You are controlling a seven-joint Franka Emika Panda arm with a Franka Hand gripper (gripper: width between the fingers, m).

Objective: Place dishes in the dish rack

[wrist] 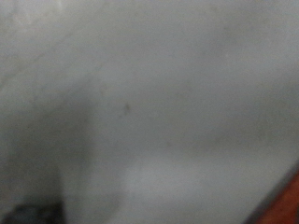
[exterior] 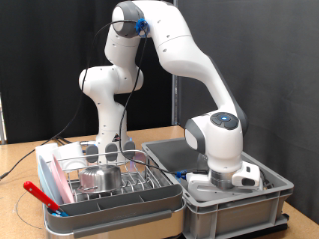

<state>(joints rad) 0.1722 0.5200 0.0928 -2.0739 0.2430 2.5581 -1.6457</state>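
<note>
Dishes were seen resting in the silver wire dish rack (exterior: pixel 120 184), which was set in a pale tray with a grey rim on the wooden table (exterior: pixel 20 159), at the exterior view's left. A pink round plate (exterior: pixel 55 179) was stood on its edge between the prongs at the left end of the rack. A small shiny steel cup (exterior: pixel 99 178) was seen near the middle of the rack. A clear glass (exterior: pixel 111 151) was seen at the back of the rack. A thin red stick-like utensil (exterior: pixel 42 195) was laid at the rack's left front edge.

The white robot arm was bent down into the large grey plastic bin (exterior: pixel 269 194) just beside the rack, at the exterior view's right. The gripper was hidden inside the bin, so it could not be told if it was wide or narrow, or if anything was held. In the wrist view only a blurry grey surface was seen, with a bit of orange-red at one corner
</note>
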